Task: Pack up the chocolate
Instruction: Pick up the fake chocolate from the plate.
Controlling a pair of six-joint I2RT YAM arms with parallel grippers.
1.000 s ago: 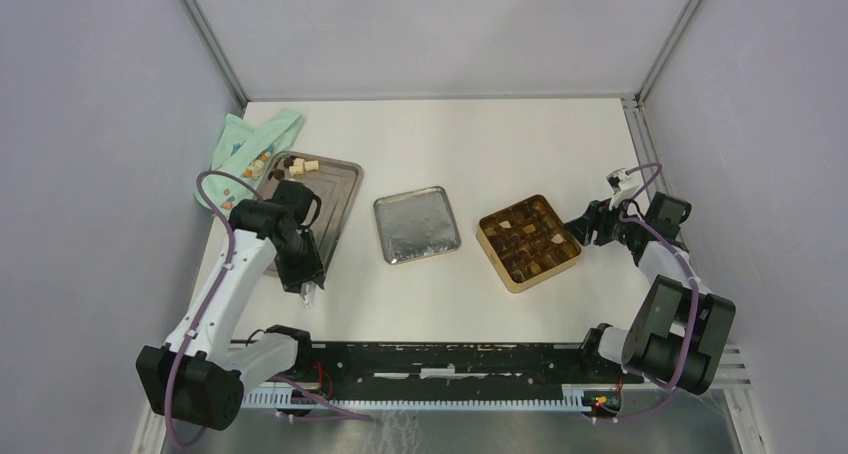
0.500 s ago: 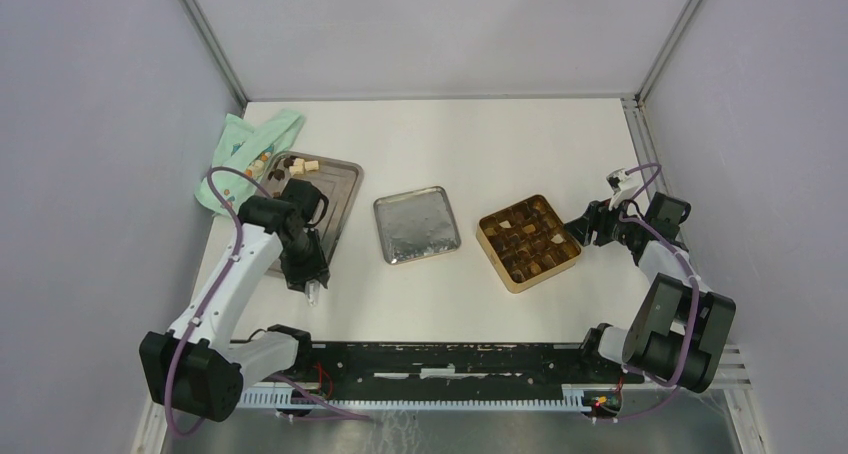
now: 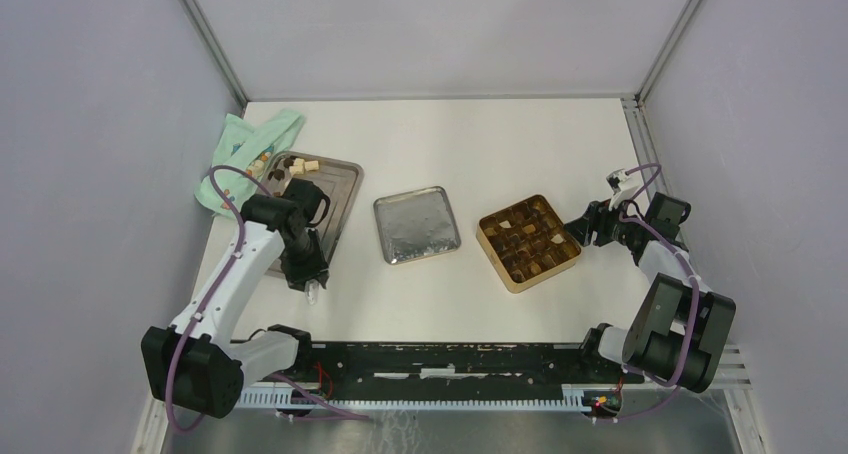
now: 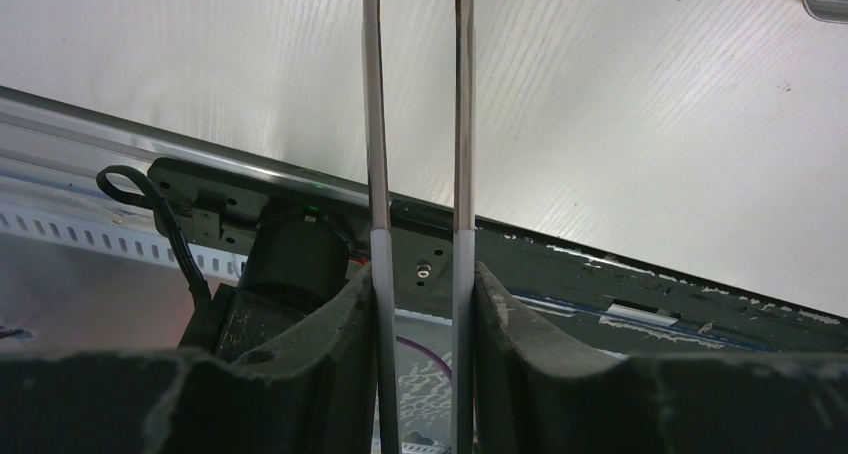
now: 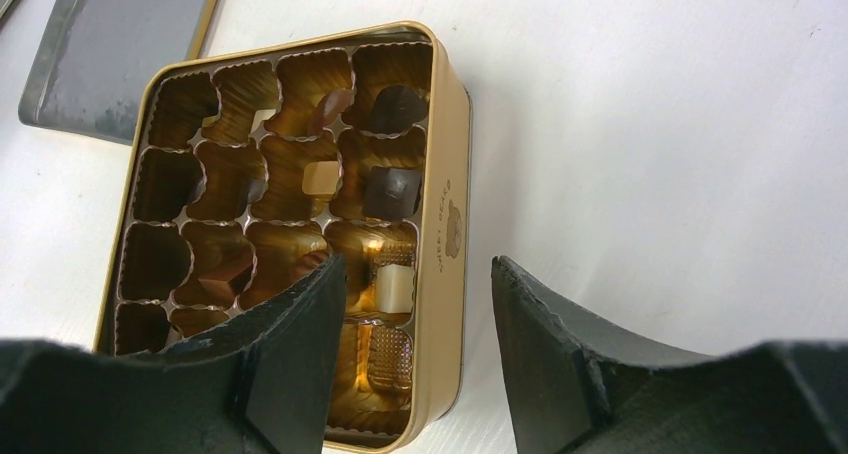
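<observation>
Left claw (image 4: 420, 299) is clenched on the tweezers (image 4: 373, 124) and right claw (image 5: 410, 309) is released at the tin (image 5: 446, 184); loose chocolate (image 3: 297, 164) lies on the far-left tray (image 3: 342, 189), where a skewed pinch could flick one onto the tabletop (image 3: 480, 144).

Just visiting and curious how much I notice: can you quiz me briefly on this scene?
1. True or false: every compartment of the gold tin holds a chocolate.
2. What does the left tool grip? A) a spoon B) the metal tweezers C) a chocolate
3. What lies between the metal tray and the gold tin?
Key: 1 false, several compartments are empty; 2 B; 3 the silver lid.
</observation>
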